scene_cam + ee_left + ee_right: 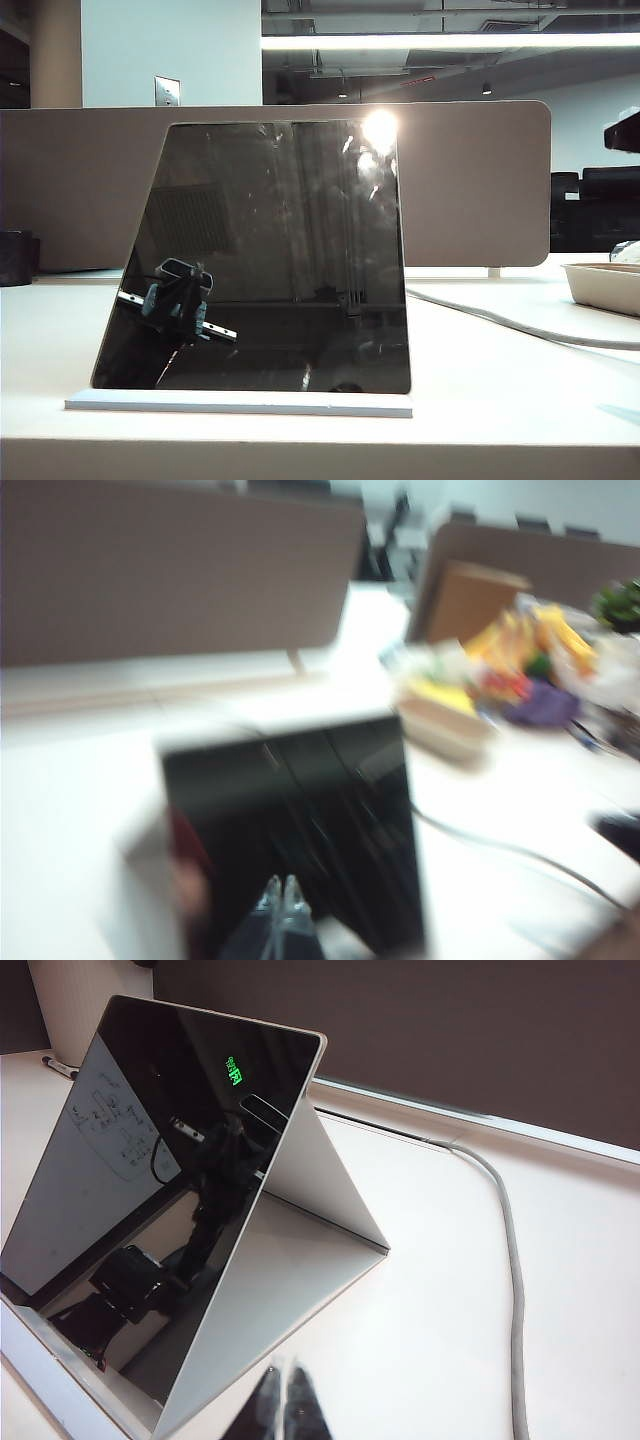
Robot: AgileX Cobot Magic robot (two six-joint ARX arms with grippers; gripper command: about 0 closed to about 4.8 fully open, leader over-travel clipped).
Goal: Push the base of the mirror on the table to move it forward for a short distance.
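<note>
the mirror (265, 255) stands on its base (238, 404) on the table (500, 390). left gripper (282, 892) and right gripper (283, 1380), fingertips pressed together, are in front of the mirror and off to its right, respectively.

Left gripper (281, 898): fingertips pressed together, in front of mirror (300, 830), view blurred. Right gripper (283, 1400): fingertips together, holding nothing, off to the right of mirror. Only right gripper's tip directly visible in exterior view.
</note>
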